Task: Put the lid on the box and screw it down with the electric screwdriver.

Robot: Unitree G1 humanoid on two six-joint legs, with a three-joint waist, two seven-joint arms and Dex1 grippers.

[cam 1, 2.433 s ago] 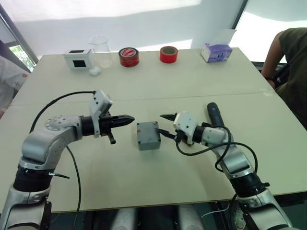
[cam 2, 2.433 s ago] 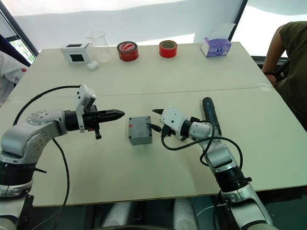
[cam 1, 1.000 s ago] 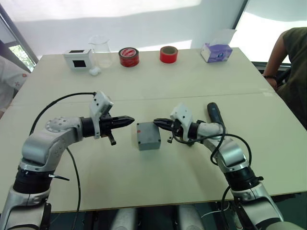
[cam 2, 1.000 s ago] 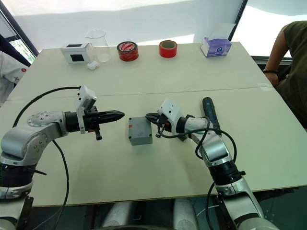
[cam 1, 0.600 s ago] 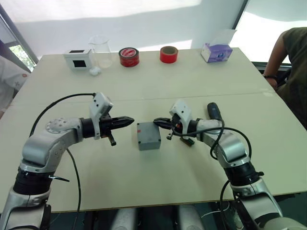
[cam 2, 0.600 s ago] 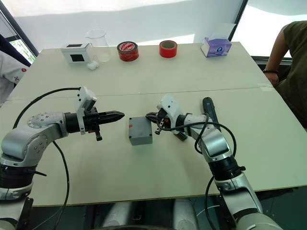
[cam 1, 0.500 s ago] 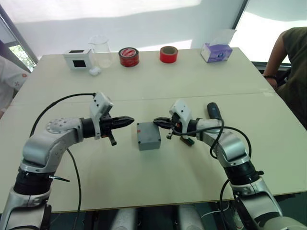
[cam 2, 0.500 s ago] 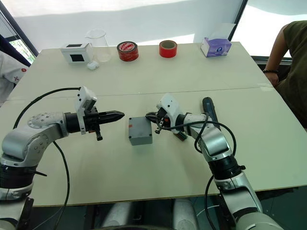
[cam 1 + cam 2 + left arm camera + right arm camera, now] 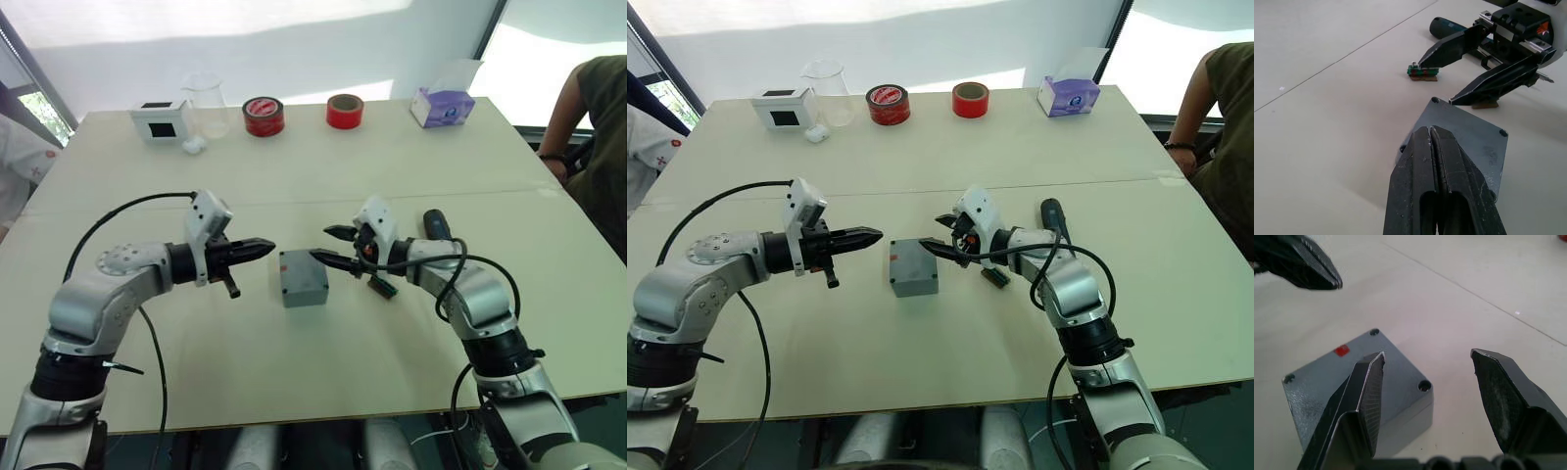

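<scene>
Pale and broad, the table (image 9: 411, 166) carries the work near its middle, with tape rolls, a beaker, a white box and a tissue box lined along the far edge and a person seated off to the right.

The grey box (image 9: 303, 276) sits flat between the two hands, with what appears to be the lid (image 9: 1359, 377) already lying on top, its corner holes showing and a small red mark on its upper face. The left hand (image 9: 263, 247) hovers just left of the box, clenched with nothing in it. The right hand (image 9: 329, 246) has its fingers spread and empty, one tip close to the box's right edge; whether it touches I cannot tell.

The main risk, as I judge it, is that this finger nudges the light box and skews the loose lid, so the corner holes no longer line up for the screws. A small green part (image 9: 382, 286) lying near the right wrist could also be swept aside.

The electric screwdriver (image 9: 437, 227) lies on the table behind the right forearm, partly hidden. Its long axis runs roughly near to far, thick black end toward the far side; the bit end is covered.
</scene>
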